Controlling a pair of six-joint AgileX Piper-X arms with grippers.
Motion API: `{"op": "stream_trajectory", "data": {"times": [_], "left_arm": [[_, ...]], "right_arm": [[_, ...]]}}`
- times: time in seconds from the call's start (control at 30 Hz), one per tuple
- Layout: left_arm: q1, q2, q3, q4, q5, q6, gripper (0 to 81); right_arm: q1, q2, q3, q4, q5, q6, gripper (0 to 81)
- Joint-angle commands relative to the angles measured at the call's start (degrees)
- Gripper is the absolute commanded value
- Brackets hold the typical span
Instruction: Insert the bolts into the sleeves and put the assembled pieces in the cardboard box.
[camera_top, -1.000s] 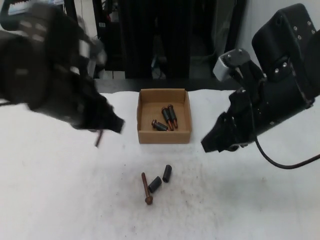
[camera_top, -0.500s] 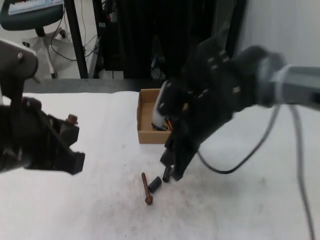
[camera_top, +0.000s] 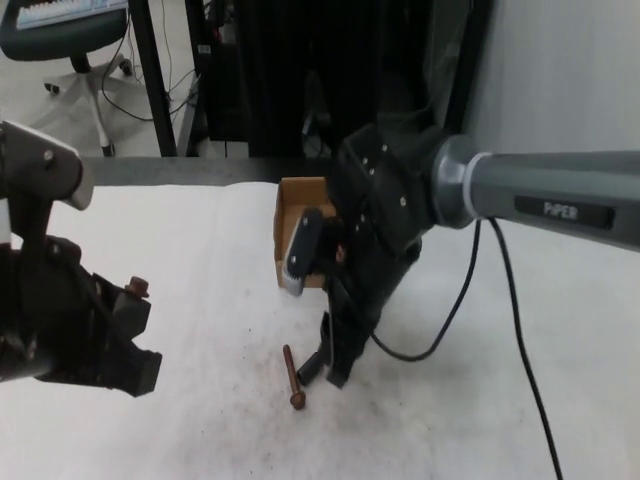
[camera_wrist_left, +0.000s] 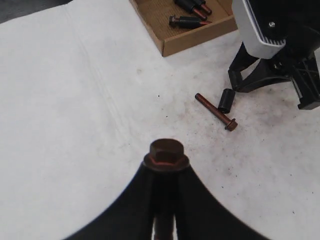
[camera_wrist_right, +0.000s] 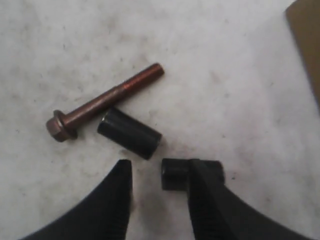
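Left gripper (camera_wrist_left: 165, 175) clamps bolt (camera_wrist_left: 165, 152) head-up, ready for insertion; right gripper (camera_wrist_right: 157, 172) spread astride 1 sleeve (camera_wrist_right: 174, 175) on tabletop (camera_wrist_right: 225, 60), probably for pickup

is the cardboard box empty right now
No, the left wrist view shows the cardboard box with at least two bolt-and-sleeve pieces lying inside it.

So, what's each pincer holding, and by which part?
Left pincer grips a bolt by its shank, head sticking out. Right pincer is open, holding nothing.
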Motion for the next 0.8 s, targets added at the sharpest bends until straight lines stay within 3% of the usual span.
{"op": "stream_trajectory", "data": {"times": [0.0,0.3,0.77], "left_arm": [[0.12,-0.7,-0.1,0.08,-0.09,0.03,0.4],[0.12,-0.7,-0.1,0.08,-0.09,0.03,0.4],[0.12,-0.7,-0.1,0.08,-0.09,0.03,0.4]], "right_arm": [[0.84,-0.25,-0.58,2.32,-0.09,-0.45,34.9],[2.31,-0.25,-0.58,0.36,0.08,-0.61,34.9],[2.28,1.56,-0.64,-6.12,0.51,-7.36,34.9]]}}
